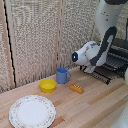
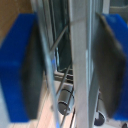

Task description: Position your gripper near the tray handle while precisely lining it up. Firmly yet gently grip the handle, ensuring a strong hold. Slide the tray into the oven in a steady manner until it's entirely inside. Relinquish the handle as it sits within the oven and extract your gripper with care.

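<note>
At the exterior view's right I see the gripper (image 1: 94, 64) reaching into the oven (image 1: 118, 59) front, over the barred door (image 1: 102, 75). Wrist cam: blue fingers (image 2: 19, 65) sit either side of a silvery tray (image 2: 80, 70) bar, jaws apart w/ gaps, not clamped. On the table (image 1: 95, 107): blue mug (image 1: 62, 75), yellow bowl (image 1: 48, 85), patterned plate (image 1: 32, 111)
</note>
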